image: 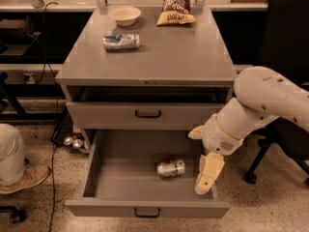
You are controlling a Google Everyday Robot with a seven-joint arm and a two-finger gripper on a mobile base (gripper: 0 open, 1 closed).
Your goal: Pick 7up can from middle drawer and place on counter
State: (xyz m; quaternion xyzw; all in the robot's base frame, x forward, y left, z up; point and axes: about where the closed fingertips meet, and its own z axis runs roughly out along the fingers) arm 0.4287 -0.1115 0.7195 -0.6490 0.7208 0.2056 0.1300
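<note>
The counter [178,57] carries a blue-and-silver can [121,41] (lying on its side), with a pale bowl [125,15] and a snack bag [176,6] behind. The gripper [208,174] hangs at the open drawer [125,178], right side.

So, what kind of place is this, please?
Probably a robotics lab or workshop: a grey metal drawer cabinet stands on a speckled floor, with a black office chair beside it. The robot's end effector hangs at the open drawer, right of the 7up can.

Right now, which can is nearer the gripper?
The 7up can in the open drawer; the gripper hangs beside it. The blue-and-silver can lies on the counter.
</note>
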